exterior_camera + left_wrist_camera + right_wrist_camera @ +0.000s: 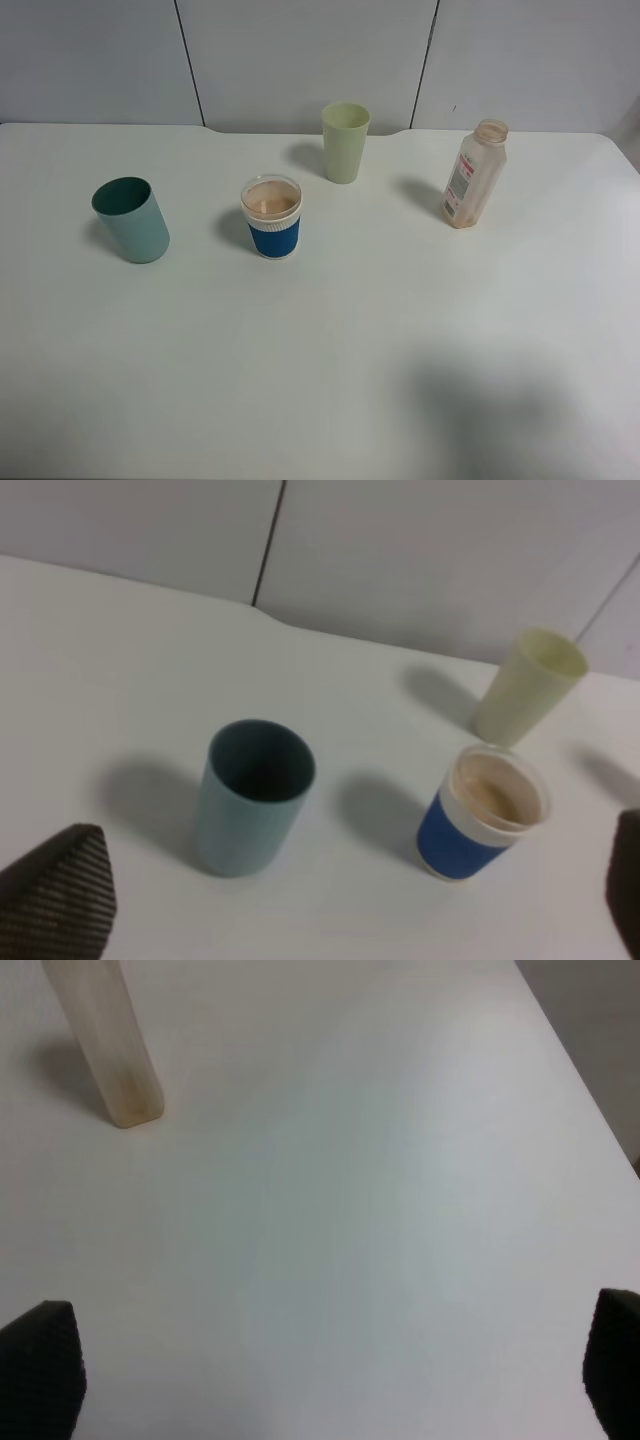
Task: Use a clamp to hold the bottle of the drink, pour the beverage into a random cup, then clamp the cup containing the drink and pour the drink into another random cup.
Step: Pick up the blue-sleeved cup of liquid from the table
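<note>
The short cup with the blue band (272, 222) (470, 825) stands upright near the table's middle, with tan milky drink (270, 200) (495, 792) inside. Behind it stands the pale yellow-green tumbler (346, 142) (528, 685), which looks empty. At the right, the translucent bottle (474, 174) (105, 1045) is upright and uncapped, with only a tan trace at its base. Neither clamp shows in the high view. My left gripper (340, 885) is open, facing the teal and blue-banded cups from a distance. My right gripper (328, 1360) is open over bare table, well short of the bottle.
A dark teal cup (130, 220) (252, 795) stands empty at the left. The white table (330, 350) ends at a grey panelled wall (300, 50) behind the cups. A soft shadow lies on the table at the front right (490, 400).
</note>
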Controlling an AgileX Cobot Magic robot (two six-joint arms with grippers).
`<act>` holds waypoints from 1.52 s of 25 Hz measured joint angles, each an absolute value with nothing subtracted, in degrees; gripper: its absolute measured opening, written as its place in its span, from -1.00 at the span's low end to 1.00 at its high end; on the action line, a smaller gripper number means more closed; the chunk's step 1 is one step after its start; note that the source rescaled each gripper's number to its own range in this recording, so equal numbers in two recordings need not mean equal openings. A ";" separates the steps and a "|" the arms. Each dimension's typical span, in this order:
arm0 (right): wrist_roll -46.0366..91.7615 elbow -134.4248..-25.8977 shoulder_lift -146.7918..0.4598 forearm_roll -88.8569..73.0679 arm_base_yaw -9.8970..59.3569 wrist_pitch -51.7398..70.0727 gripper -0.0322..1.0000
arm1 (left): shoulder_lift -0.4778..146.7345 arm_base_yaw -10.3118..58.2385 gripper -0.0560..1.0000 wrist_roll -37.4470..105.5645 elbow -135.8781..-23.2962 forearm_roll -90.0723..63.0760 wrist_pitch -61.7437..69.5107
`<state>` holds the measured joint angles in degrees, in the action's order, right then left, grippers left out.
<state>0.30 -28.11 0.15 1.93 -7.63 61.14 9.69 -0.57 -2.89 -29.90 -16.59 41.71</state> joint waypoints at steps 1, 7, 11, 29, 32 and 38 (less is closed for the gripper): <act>0.30 -28.11 0.15 1.93 -7.63 61.14 1.00 | 11.19 -0.57 1.00 -2.89 -29.96 -16.61 40.63; 0.30 -28.11 0.15 1.93 -7.63 61.14 1.00 | 19.77 -0.57 1.00 -2.82 -29.96 -16.82 35.05; 0.30 -28.11 0.15 1.93 -7.63 61.14 1.00 | 24.59 -0.57 1.00 0.47 -29.96 -16.96 32.78; 0.30 -28.11 0.15 1.93 -7.63 61.14 1.00 | 43.09 -0.57 1.00 41.78 -29.96 -42.18 32.65; 0.30 -28.11 0.15 1.93 -7.63 61.14 1.00 | 45.83 -0.57 1.00 49.78 -29.96 -49.18 34.09; 0.30 -28.11 0.15 1.93 -7.63 61.14 1.00 | 52.51 -0.57 1.00 63.14 -29.96 -56.09 36.00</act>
<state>0.30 -28.11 0.15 1.93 -7.63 61.14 52.51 -0.57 63.14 -29.96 -56.09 36.00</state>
